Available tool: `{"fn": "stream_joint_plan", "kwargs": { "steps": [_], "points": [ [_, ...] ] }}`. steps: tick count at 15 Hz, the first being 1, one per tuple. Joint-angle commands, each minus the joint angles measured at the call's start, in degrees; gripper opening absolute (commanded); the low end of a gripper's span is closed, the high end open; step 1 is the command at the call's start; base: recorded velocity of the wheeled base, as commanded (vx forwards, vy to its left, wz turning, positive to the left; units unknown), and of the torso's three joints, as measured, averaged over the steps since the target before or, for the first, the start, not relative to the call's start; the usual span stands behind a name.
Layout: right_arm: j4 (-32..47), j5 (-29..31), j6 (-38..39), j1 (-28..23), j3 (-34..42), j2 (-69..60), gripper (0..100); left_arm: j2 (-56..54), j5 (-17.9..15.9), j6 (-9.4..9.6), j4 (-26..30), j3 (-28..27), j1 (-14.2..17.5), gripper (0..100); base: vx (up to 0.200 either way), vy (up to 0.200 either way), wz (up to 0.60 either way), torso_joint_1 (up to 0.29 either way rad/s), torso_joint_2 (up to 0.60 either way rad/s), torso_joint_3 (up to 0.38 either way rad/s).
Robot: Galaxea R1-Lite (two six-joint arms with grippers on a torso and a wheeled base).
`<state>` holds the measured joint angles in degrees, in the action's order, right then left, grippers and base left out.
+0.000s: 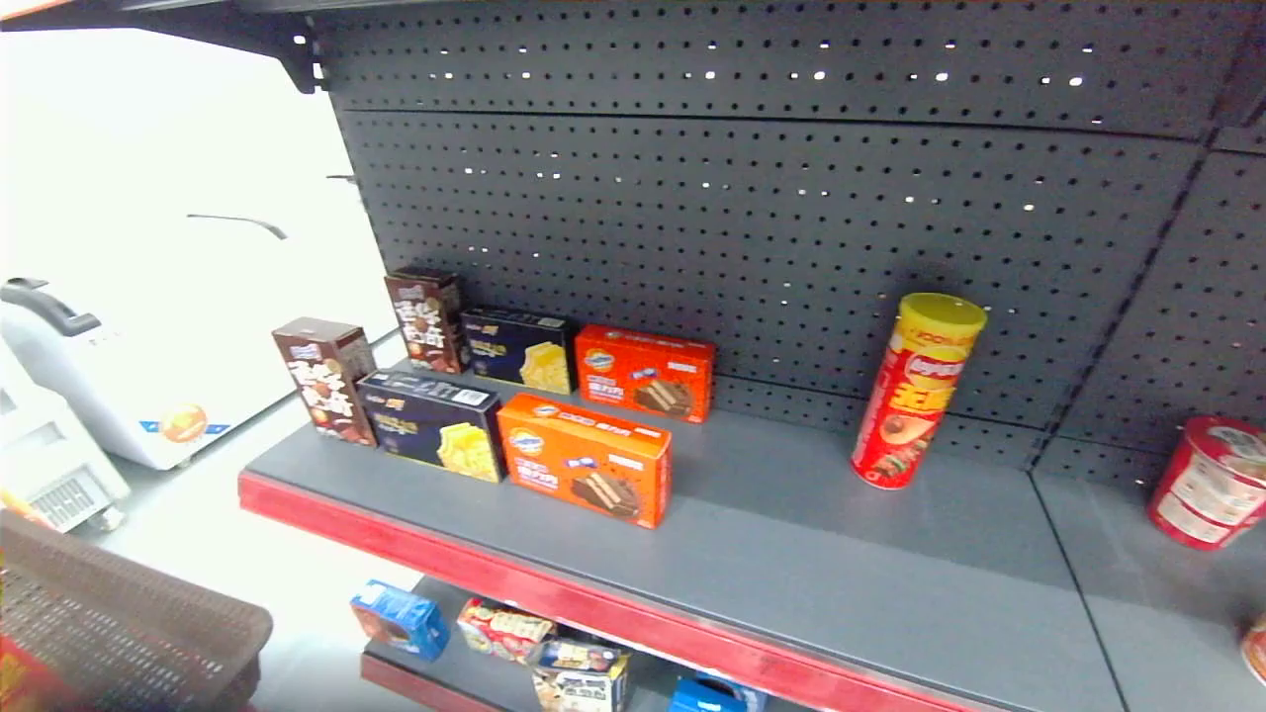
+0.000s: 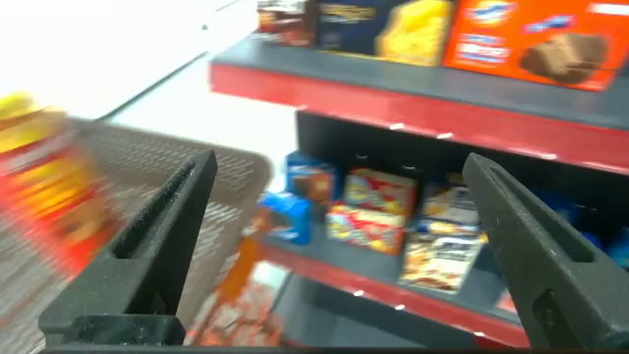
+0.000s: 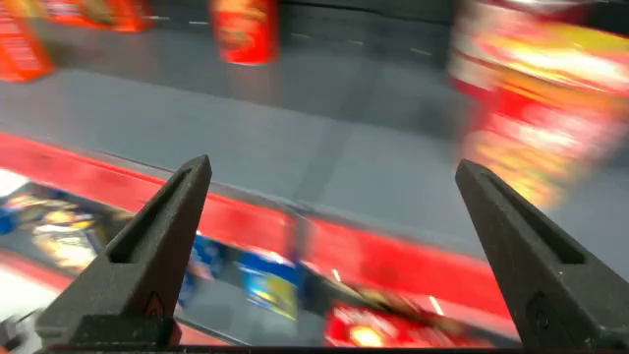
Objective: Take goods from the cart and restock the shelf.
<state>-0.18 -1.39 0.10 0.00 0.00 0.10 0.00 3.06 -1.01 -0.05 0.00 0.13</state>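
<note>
Left end effector (image 2: pixel 339 165) wide apart, cart (image 2: pixel 236 182) blurred beyond

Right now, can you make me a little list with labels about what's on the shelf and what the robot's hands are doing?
Shelf: grey, red front edge
Boxes: brown boxes, dark blue boxes, orange boxes, two of each, on the left
Can: red, yellow lid, upright, standing alone
Cup: red, far right
Left gripper: open, empty, near the basket
Right gripper: open, empty, before the shelf

Grey red-edged shelf (image 1: pixel 791 554) with six snack boxes (image 1: pixel 584 460), upright red canister (image 1: pixel 915 396), cup (image 1: pixel 1212 482)
</note>
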Motion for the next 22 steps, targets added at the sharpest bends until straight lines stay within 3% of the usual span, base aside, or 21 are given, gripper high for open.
{"fn": "stream_joint_plan", "kwargs": {
  "steps": [1, 13, 16, 17, 19, 20, 21, 22],
  "points": [
    [0.0, 0.0, 0.0, 0.0, 0.0, 0.1, 100, 0.0, 0.0, -0.04, 0.0, 0.0, 0.0, 100, 0.0, 0.0, 0.6, 0.002, 0.01, -0.002],
    [0.0, 0.0, 0.0, 0.0, 0.0, 0.0, 100, 0.0, 0.0, -0.04, 0.0, 0.0, 0.0, 100, 0.0, 0.0, 0.6, 0.002, 0.0, 0.003],
    [-0.1, 0.1, 0.1, 0.0, 0.0, 0.0, 100, 0.0, 1.8, 0.22, -0.7, 0.0, 0.1, 100, 0.0, 0.0, 0.0, 0.0, 0.0, 0.0],
    [-0.1, 0.1, 0.1, 0.0, 0.0, 0.0, 100, 0.1, 1.4, 1.36, -2.4, -4.7, 0.0, 100, 0.0, 0.0, 0.0, 0.0, 0.0, 0.0],
    [-0.1, 0.1, 0.1, 0.0, 0.0, 0.0, 100, 9.7, 1.5, 2.59, 7.3, -20.6, -0.4, 100, 0.0, 0.0, 0.0, 0.0, 0.0, 0.0],
    [-0.1, 0.1, 0.1, 0.0, 0.0, 0.0, 100, 11.7, 1.4, 2.68, 10.1, -23.9, -0.5, 100, 0.0, 0.0, 0.0, 0.0, 0.0, 0.0],
    [-0.1, 0.1, 0.1, 0.0, 0.0, 0.0, 100, 20.0, 1.3, 5.05, 18.2, -32.3, -1.2, 100, 0.0, 0.0, 0.0, 0.0, 0.0, 0.0],
    [-0.1, 0.1, 0.1, 0.0, 0.0, 0.0, 100, 24.3, 1.6, 7.25, 21.2, -34.9, -1.3, 100, 0.0, 0.0, 0.0, 0.0, 0.0, 0.0]
  ]
}}
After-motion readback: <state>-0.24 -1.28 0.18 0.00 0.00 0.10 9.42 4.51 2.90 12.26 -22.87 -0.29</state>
